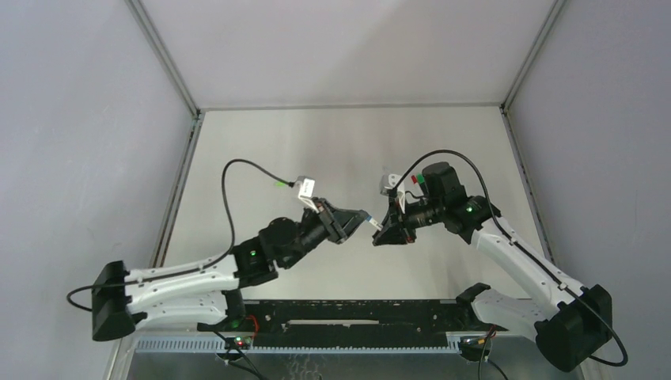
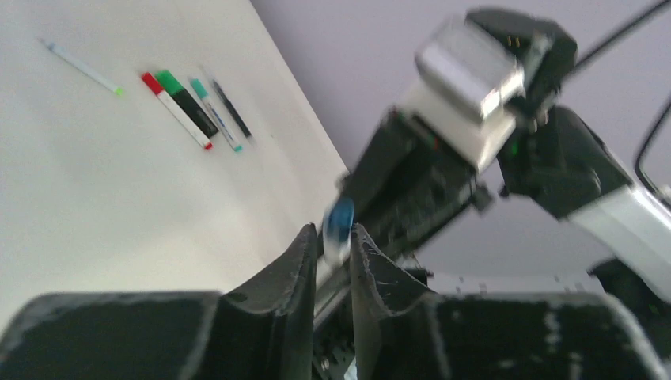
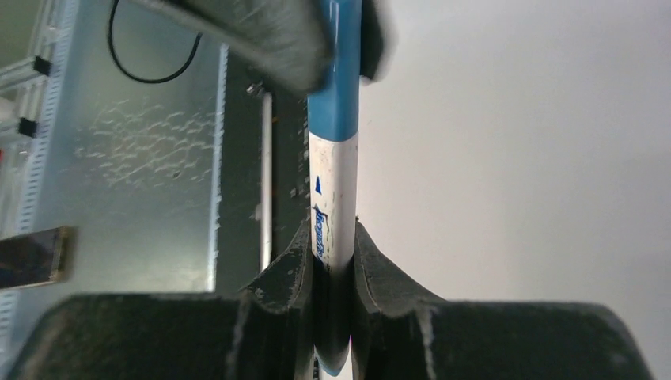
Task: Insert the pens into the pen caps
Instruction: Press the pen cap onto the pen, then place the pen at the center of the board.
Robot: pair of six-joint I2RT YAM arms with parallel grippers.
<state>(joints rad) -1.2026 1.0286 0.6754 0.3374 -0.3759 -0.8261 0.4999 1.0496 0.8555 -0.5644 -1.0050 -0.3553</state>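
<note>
Currently my right gripper (image 3: 333,237) pinches the white pen (image 3: 335,182) by its barrel, up in the air between the two arms; the blue cap (image 3: 334,103) sits on the pen's far end, between the fingers of my left gripper (image 2: 332,237), though through the blur I cannot tell whether they press it or stand just off it. Other pens (image 2: 190,107) lie on the table (image 2: 95,206), well apart from both grippers.
</note>
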